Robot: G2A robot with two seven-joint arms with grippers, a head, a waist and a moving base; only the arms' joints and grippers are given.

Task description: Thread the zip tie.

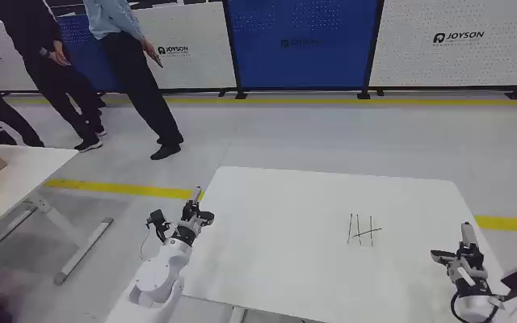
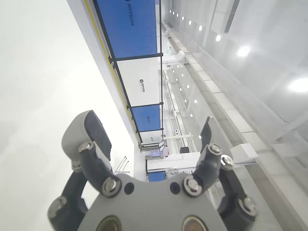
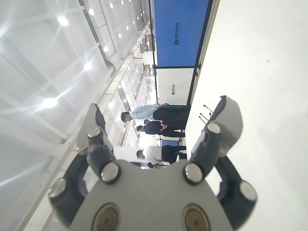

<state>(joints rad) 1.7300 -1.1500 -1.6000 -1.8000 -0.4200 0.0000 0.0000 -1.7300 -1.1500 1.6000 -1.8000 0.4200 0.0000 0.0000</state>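
Overlapping zip ties (image 1: 371,228), heads indistinct, on table (image 1: 283,234)

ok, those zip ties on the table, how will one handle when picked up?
Probably very light: the zip ties are thin dark strips lying flat on the table, so pinching one may be fiddly. Likely springy, not floppy: they lie straight. One crosses the others, so lifting it may drag them.

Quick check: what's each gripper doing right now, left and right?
Left gripper: open, holding nothing.
Right gripper: open, holding nothing.
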